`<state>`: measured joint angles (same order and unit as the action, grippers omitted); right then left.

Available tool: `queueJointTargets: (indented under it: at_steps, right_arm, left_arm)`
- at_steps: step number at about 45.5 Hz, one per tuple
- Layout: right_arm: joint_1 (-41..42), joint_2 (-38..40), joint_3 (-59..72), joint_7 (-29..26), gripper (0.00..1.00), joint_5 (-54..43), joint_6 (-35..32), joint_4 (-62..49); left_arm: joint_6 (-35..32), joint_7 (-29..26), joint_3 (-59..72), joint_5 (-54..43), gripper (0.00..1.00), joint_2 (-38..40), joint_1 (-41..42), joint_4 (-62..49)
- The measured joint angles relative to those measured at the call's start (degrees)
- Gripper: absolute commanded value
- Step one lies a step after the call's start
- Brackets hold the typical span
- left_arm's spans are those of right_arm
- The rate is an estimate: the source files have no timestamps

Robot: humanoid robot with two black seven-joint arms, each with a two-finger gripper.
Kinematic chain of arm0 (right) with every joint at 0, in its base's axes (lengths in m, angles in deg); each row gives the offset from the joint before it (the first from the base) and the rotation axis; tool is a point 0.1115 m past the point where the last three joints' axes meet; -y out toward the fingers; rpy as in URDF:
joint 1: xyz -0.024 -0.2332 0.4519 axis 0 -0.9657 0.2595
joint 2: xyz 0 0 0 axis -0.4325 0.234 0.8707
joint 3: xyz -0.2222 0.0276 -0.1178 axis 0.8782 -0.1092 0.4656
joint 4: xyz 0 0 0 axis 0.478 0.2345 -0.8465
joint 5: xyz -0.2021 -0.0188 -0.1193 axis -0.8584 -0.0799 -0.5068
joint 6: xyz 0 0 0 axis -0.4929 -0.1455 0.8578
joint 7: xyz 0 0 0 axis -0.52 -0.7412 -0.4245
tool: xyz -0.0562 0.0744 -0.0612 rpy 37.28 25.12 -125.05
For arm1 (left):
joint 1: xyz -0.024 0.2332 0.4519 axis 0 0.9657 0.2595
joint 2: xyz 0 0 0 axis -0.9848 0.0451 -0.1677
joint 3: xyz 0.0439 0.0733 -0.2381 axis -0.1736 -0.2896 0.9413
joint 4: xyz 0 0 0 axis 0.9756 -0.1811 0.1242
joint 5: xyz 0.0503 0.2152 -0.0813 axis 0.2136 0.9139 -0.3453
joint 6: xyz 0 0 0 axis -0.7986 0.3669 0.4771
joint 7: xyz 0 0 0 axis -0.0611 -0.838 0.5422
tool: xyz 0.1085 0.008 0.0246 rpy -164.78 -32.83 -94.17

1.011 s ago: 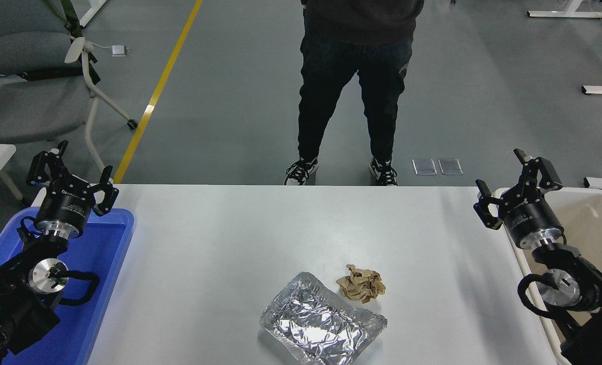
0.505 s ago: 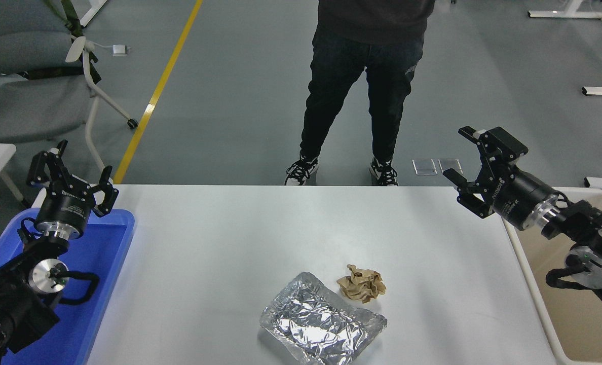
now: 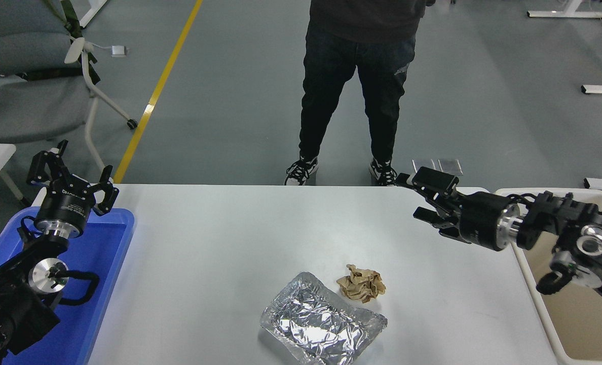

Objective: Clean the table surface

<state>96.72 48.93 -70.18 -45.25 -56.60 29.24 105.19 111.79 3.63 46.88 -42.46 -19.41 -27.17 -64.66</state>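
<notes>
Right black gripper (image 3: 425, 195) is seen with jaws spread wide, raised over the far right part of the plain white rectangular table surface (image 3: 220, 243), holding nothing. Crumpled brown paper ball (image 3: 361, 283) and crinkled silver foil tray (image 3: 321, 319) are seen lying just beside each other near the front edge. Left black gripper (image 3: 70, 175) is parked, jaws spread, over the blue plastic tray (image 3: 106, 253); beige plastic tub (image 3: 579, 324) is set at the right end.

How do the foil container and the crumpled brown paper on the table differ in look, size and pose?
The foil container is shiny silver, while the crumpled brown paper is dull tan. The foil container is clearly larger and lies as a flat, shallow, roughly rectangular tray; the crumpled brown paper is a small, irregular ball. The foil container sits nearer the robot, the paper just beyond its far right corner. Both are wrinkled and rest on the table surface, untouched.
</notes>
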Motion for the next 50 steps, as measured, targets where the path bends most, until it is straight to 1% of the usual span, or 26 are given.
queueJointTargets:
  at_steps: [4,8,11,18,25,41,50]
  right_arm:
    - [-0.2,-2.3,1.4,-2.6,1.0,-3.4,-1.7,-0.2]
    - [-1.7,-5.3,1.8,-3.9,1.0,-7.3,-2.9,-1.5]
    - [-3.1,-6.3,1.4,-4.1,1.0,-8.7,-3.2,-2.1]
    - [-9.4,-9.2,-0.1,-4.0,1.0,-13.3,-4.4,-3.4]
    - [-14.4,-9.9,-1.2,-3.6,1.0,-17.9,-5.4,-3.3]
    - [-20.5,-9.3,-2.2,-3.4,1.0,-21.7,-7.0,-2.4]
    - [-24.7,-11.6,-4.2,-3.4,1.0,-22.1,-7.2,-2.4]
  left_arm:
    - [0.0,0.0,0.0,0.0,1.0,0.0,0.0,0.0]
    - [0.0,0.0,0.0,0.0,1.0,0.0,0.0,0.0]
    - [0.0,0.0,0.0,0.0,1.0,0.0,0.0,0.0]
    - [0.0,0.0,0.0,0.0,1.0,0.0,0.0,0.0]
    - [0.0,0.0,0.0,0.0,1.0,0.0,0.0,0.0]
    - [0.0,0.0,0.0,0.0,1.0,0.0,0.0,0.0]
    - [0.0,0.0,0.0,0.0,1.0,0.0,0.0,0.0]
